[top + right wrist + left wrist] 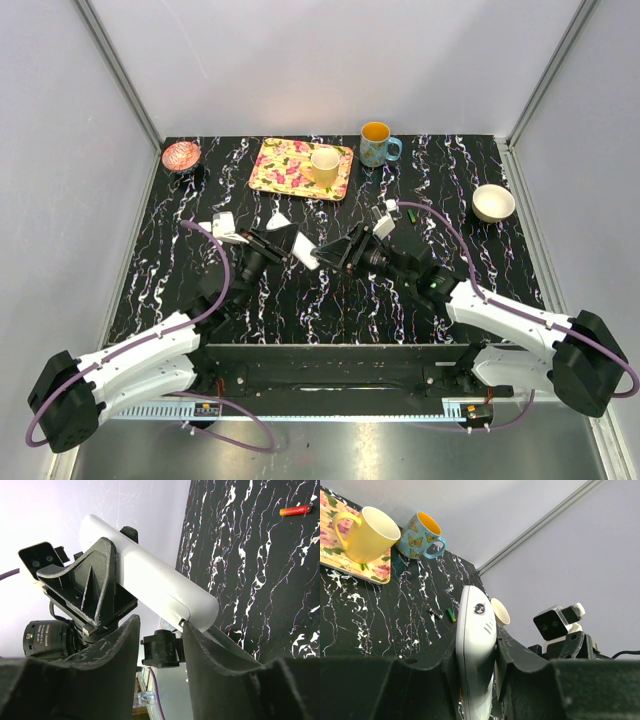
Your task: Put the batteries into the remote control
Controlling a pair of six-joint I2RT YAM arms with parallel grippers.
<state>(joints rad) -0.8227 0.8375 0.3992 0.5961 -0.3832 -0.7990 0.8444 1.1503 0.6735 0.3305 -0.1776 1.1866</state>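
Left gripper (pixel 476 650) clamps the remote (pixel 476 627) over the table's (pixel 300 310) middle; right gripper's (pixel 160 625) fingers stand apart at its end.

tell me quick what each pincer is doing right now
Left pincer: closed on the remote control.
Right pincer: open, jaws apart at the remote's free end, no clear grip on it.

remote control (pixel 476 645) white; battery (pixel 295 510) red-orange; table (pixel 300 315) black, white-veined; tray (pixel 280 165) floral; mug (pixel 367 535) yellow
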